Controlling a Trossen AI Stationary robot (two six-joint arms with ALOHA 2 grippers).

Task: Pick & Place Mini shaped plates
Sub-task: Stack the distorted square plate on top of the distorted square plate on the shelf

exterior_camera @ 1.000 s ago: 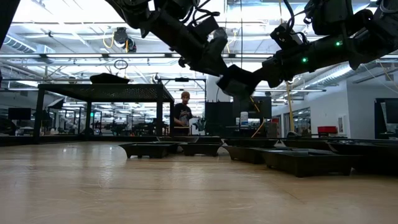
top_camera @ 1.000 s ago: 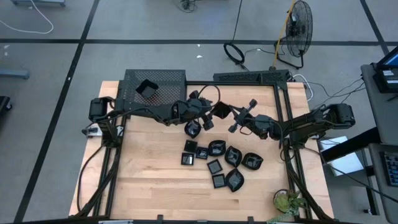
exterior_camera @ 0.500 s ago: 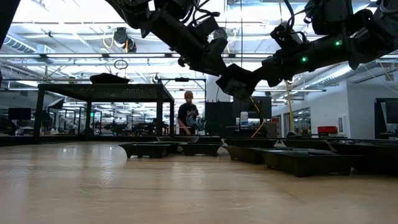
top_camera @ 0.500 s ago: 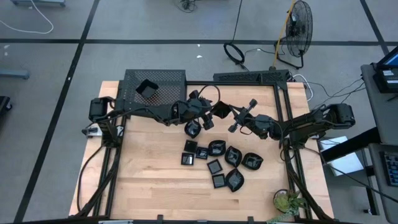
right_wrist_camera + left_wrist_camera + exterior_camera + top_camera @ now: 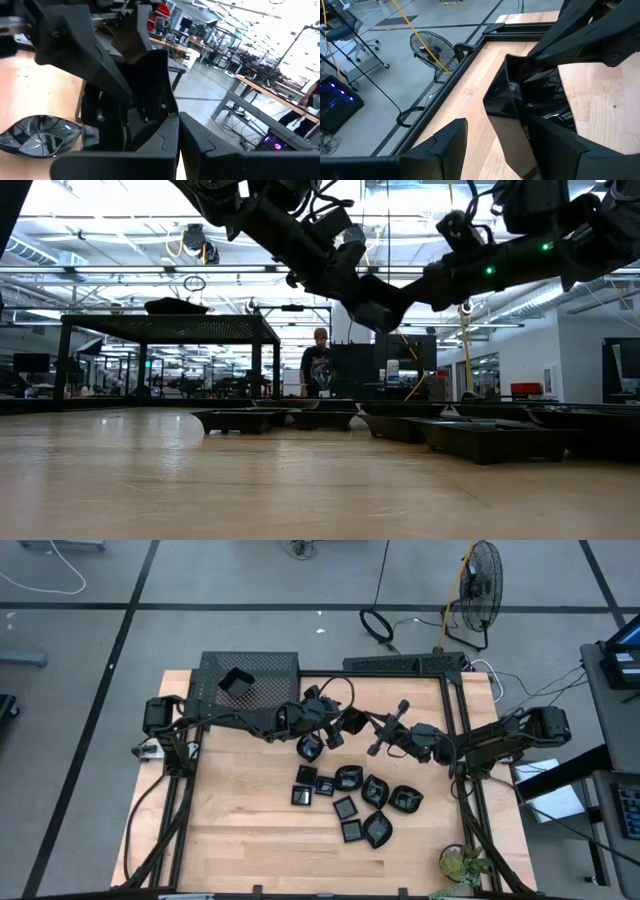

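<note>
- High view: left gripper (image 5: 338, 726) and right gripper (image 5: 372, 730) meet mid-air over the desk (image 5: 240, 830), a square plate (image 5: 352, 719) between them; loose plates (image 5: 350, 778) lie below.
- Low view: handover hangs well above the desk; rack (image 5: 170, 320) stands behind.
- Left wrist view: left fingers (image 5: 447, 142) spread around the plate.
- Right wrist view: right fingers (image 5: 165, 135) pinched on its rim. Judgement: left should clamp before right releases; a drop lands on the cluster.

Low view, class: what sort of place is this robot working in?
Probably a large robotics lab or workshop hall: high ceiling with strip lights, rows of benches and equipment behind a person walking, and a floor fan with trailing cables on the grey floor beside the wooden table.
</note>
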